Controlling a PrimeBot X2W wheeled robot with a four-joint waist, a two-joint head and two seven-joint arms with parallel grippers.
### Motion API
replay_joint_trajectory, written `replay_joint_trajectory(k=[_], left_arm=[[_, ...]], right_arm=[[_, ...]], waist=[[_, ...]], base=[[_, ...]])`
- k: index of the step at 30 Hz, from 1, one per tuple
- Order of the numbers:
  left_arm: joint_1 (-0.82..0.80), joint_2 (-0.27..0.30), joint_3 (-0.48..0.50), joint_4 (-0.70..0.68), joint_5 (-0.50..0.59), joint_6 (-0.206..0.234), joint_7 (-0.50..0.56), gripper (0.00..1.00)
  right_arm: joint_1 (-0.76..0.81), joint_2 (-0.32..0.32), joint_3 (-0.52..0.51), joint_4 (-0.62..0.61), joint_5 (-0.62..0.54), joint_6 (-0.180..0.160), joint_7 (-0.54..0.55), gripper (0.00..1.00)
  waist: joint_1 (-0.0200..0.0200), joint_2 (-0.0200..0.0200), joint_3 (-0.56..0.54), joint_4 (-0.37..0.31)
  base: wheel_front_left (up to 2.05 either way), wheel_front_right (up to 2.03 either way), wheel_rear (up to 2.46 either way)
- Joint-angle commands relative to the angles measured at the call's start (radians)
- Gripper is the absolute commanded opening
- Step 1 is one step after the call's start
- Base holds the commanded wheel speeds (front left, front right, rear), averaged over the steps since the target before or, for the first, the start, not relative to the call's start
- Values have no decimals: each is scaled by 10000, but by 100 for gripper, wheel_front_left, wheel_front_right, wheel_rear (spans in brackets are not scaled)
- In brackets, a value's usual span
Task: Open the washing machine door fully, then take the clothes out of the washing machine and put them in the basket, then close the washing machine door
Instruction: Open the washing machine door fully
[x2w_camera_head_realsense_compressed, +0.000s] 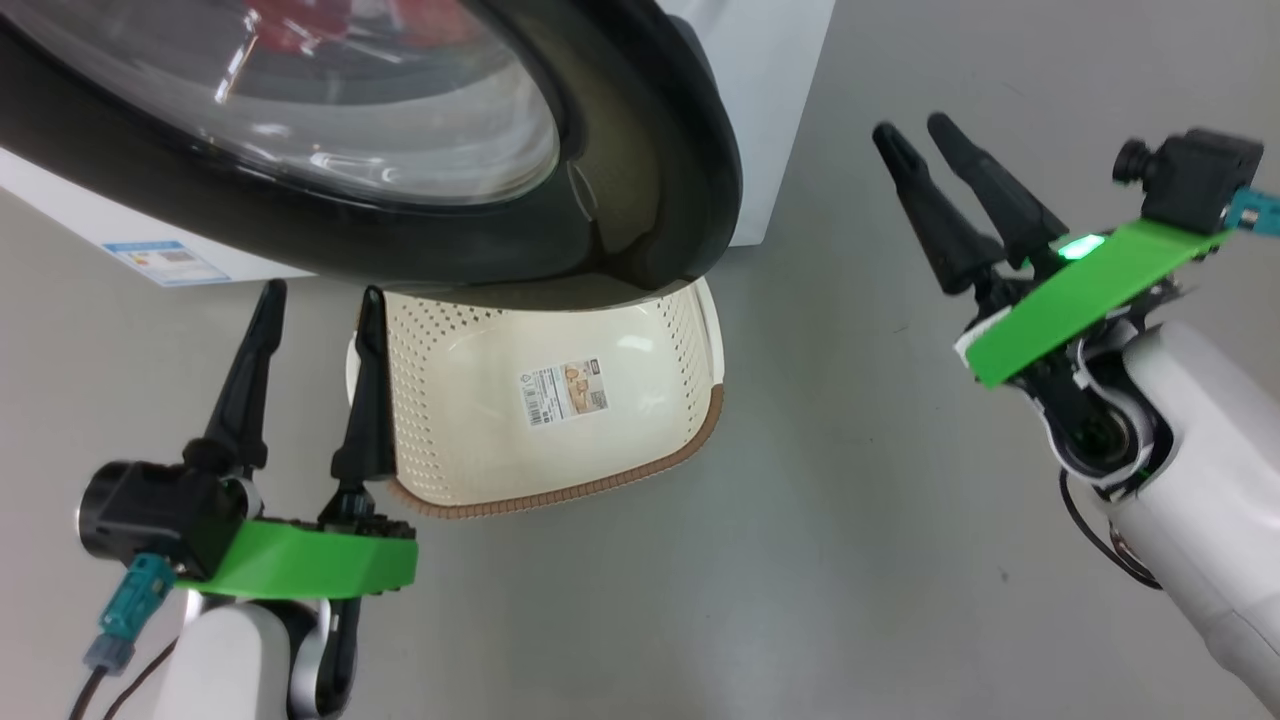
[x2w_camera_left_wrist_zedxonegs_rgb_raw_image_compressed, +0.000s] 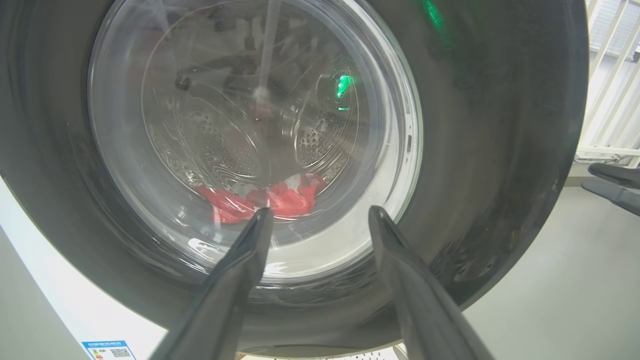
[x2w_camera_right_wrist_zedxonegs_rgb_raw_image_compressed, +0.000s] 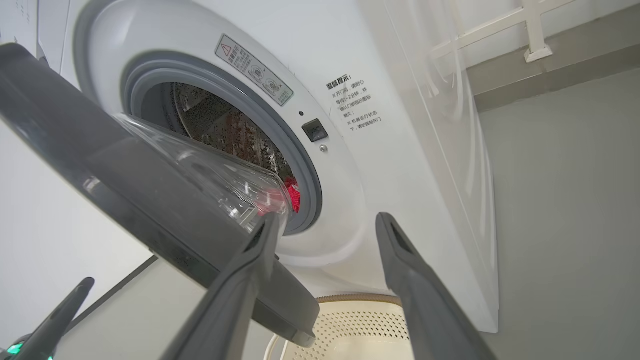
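Grey floor carries the basket under the partly swung-out door of the washing machine; red clothes lie in its drum. My left gripper and right gripper stand spread, empty.

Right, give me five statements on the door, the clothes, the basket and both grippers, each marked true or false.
1. The washing machine door stands partly open. True.
2. The clothes lie in the basket. False: they lie in the drum, and what shows of the basket holds only its paper label.
3. The right gripper is shut on the door's rim. False: it is open, off to the side of the door, holding nothing.
4. The left gripper is open and holds nothing. True.
5. The basket sits on the floor, partly under the door's lower edge. True.
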Motion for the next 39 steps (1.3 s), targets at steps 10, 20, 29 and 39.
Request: replay_joint_trajectory(k=[10,20,29,39], left_arm=[[366,246,416,-84,192,-56,-92,100],[531,246,410,-22,212,-77,-92,100],[514,246,406,-94,175,-81,-92,100],[482,246,461,-171,177,-80,-92,100]], right_arm=[[943,81,-161,859,-1949,73,-1126,100],[2860,1459,-3138,-584,-5137,73,-1133,100],[4436,2542,-4487,-2493,-7122,73,-1133,100],[4706,2680,-4368,-2578,-7403,73,-1134,100]], waist=[[0,-1,-449,-329],[0,-1,-756,-453],[0,-1,-736,-474],[0,-1,-617,-589]], base=[[0,0,0],[0,0,0],[0,0,0],[0,0,0]])
